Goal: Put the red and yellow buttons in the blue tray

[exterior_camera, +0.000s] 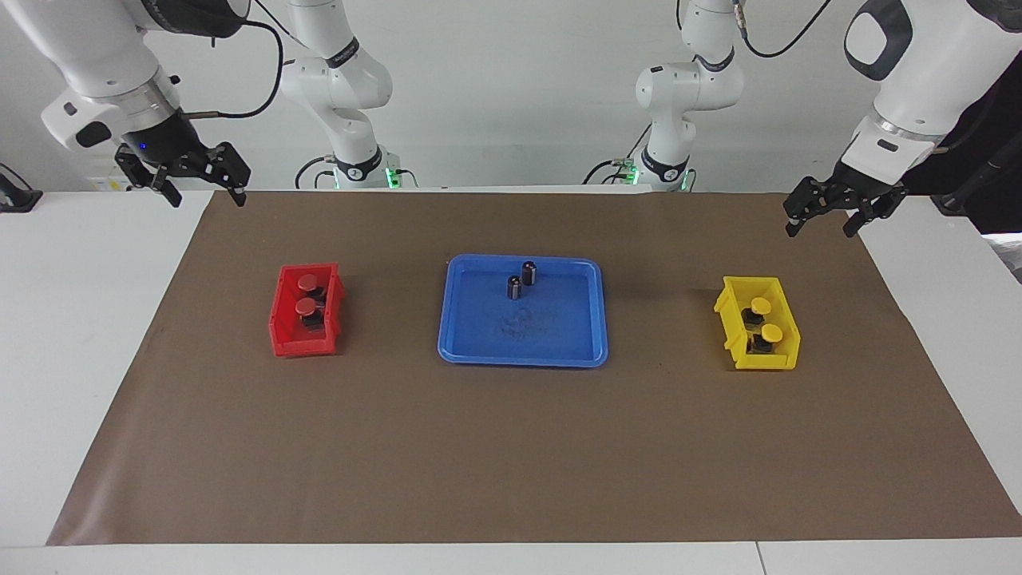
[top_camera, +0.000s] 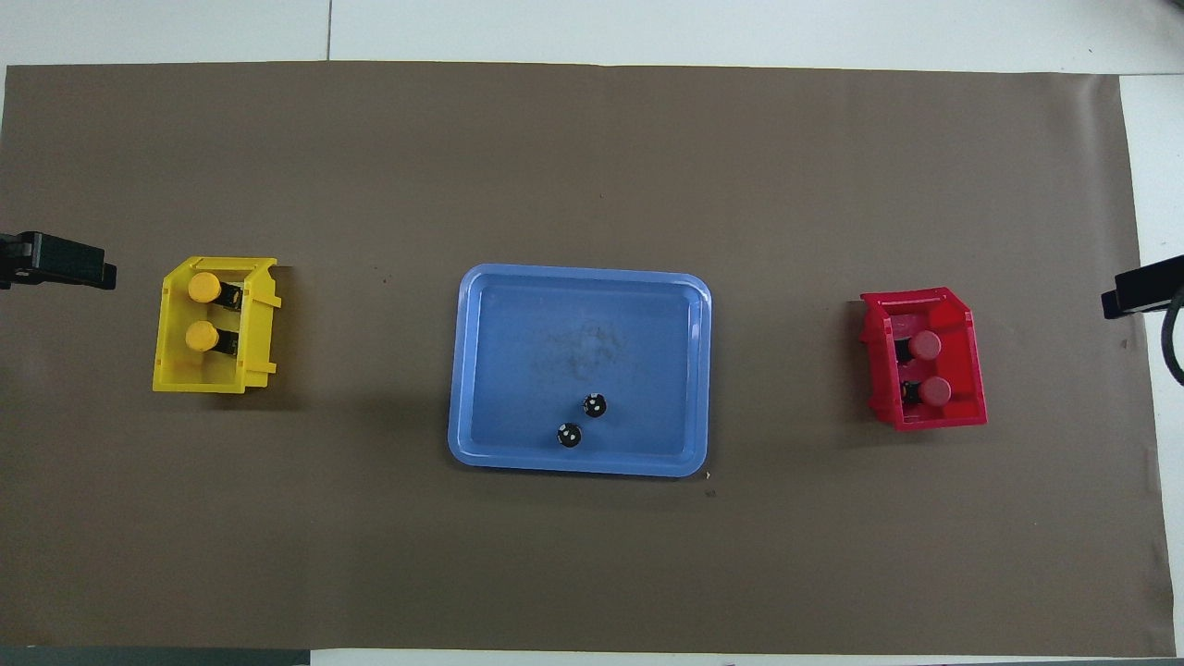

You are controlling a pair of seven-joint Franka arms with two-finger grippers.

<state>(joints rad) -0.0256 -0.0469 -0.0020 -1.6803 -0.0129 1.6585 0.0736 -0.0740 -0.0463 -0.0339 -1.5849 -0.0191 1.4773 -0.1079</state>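
Observation:
Two red buttons (exterior_camera: 307,282) (top_camera: 924,346) sit in the small red bin (exterior_camera: 281,319) (top_camera: 962,370) toward the right arm's end. Two yellow buttons (exterior_camera: 761,306) (top_camera: 203,287) sit in the small yellow bin (exterior_camera: 786,319) (top_camera: 171,333) toward the left arm's end. The blue tray (exterior_camera: 551,319) (top_camera: 555,333) lies between the bins and holds two small dark capless cylinders (exterior_camera: 528,272) (top_camera: 595,405). My right gripper (exterior_camera: 204,194) is open and empty, raised over the mat's edge by the red bin's end. My left gripper (exterior_camera: 821,228) is open and empty, raised over the mat's edge by the yellow bin's end.
A brown mat (exterior_camera: 511,447) (top_camera: 592,166) covers most of the white table. Both bins and the tray rest on it. Two more arm bases (exterior_camera: 351,160) stand at the table's edge nearest the robots.

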